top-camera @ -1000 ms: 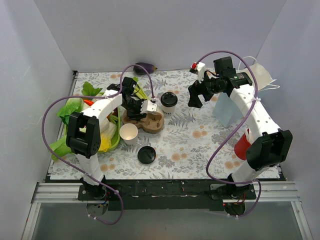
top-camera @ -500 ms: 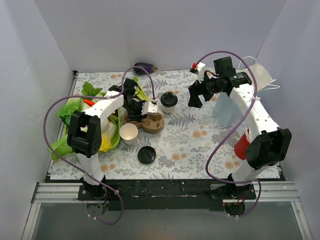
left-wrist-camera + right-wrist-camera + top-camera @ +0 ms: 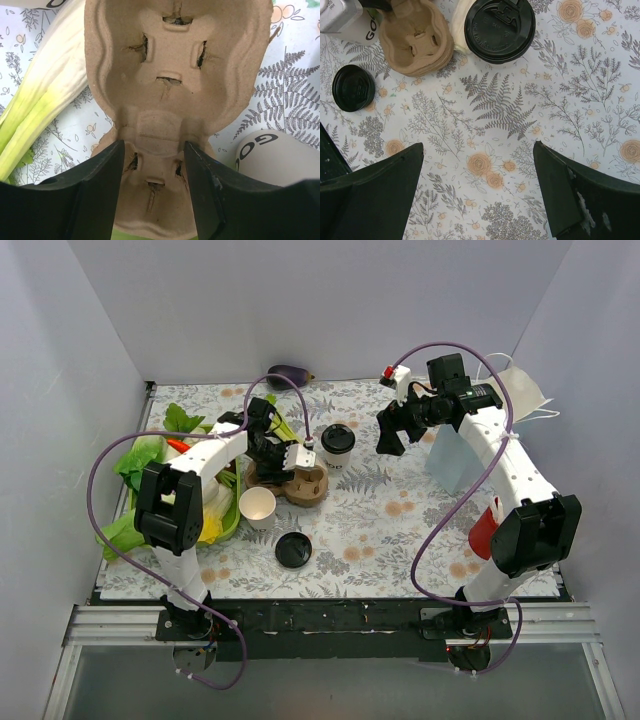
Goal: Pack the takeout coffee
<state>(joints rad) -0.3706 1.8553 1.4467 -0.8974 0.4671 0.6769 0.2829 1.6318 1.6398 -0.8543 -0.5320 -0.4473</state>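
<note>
On the floral tablecloth (image 3: 400,520) the pulp cup carrier (image 3: 290,482) lies with both wells empty. Our right gripper (image 3: 477,147) hangs to the right of the carrier, jaws spread wide, holding nothing. Our left gripper (image 3: 152,145) straddles the carrier's waist with its jaws half apart; we cannot tell whether they pinch it. The takeout coffee (image 3: 337,443) stands just beside the carrier's far right corner. It is not yet packed, so we judge the seating is all still to do.

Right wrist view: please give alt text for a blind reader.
The takeout coffee, black lid on, stands on a floral tablecloth beside a brown cup carrier; a loose black lid lies nearby. The right gripper hangs open, holding nothing.
</note>
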